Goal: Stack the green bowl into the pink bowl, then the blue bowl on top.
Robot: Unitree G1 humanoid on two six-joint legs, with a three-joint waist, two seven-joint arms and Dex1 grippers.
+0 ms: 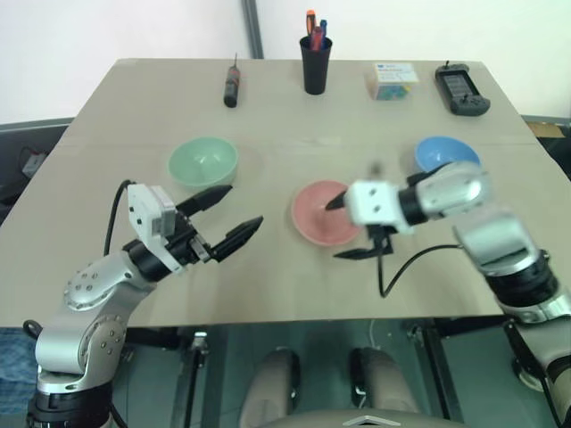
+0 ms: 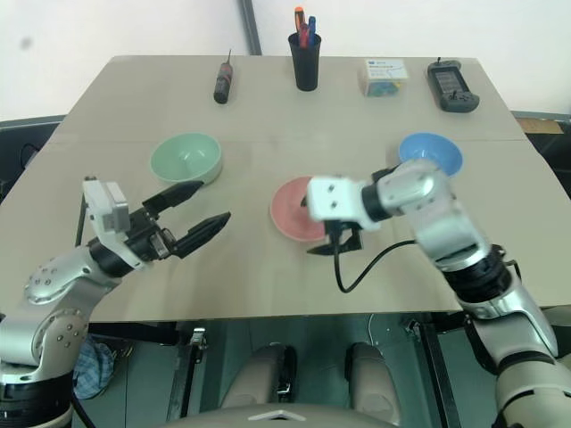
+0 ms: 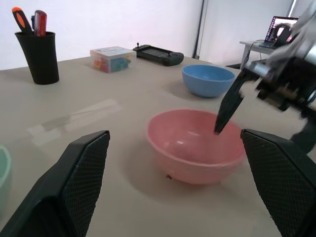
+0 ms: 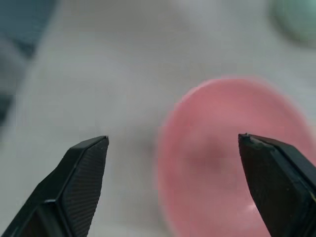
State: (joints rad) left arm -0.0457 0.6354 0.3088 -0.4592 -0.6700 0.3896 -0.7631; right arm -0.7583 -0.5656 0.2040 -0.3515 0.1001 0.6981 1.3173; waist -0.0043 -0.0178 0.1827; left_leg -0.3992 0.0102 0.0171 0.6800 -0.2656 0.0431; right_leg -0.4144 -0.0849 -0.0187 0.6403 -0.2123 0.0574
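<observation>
Looking down over the tan desk (image 1: 268, 285), we see the pink bowl (image 1: 319, 217) sitting empty near the middle of the frame, its rim partly crossed by our right tool (image 1: 343, 228). That tool hangs over the bowl's right edge with its two black fingers spread wide and nothing between them; one fingertip (image 3: 224, 112) dips just inside the pink rim, the other lies below the bowl in the frame. From the right wrist, the pink bowl shows blurred between the parted fingers.

Our left tool (image 1: 234, 214) hovers at the lower left of the frame, well apart from the pink bowl, its fingers also set wide and empty. Just above it in the frame, the green bowl (image 1: 203, 161) stands upright and alone on the desk. The blue bowl (image 1: 445, 155) rests at the right, above the right forearm, apart from the other two.

Along the top edge of the desk we note a black-handled screwdriver (image 1: 232, 86), a black pen cup (image 1: 316, 62) with orange, red and blue handles, a small clear box (image 1: 392, 80) of coloured pieces and a black handheld controller (image 1: 461, 88).
</observation>
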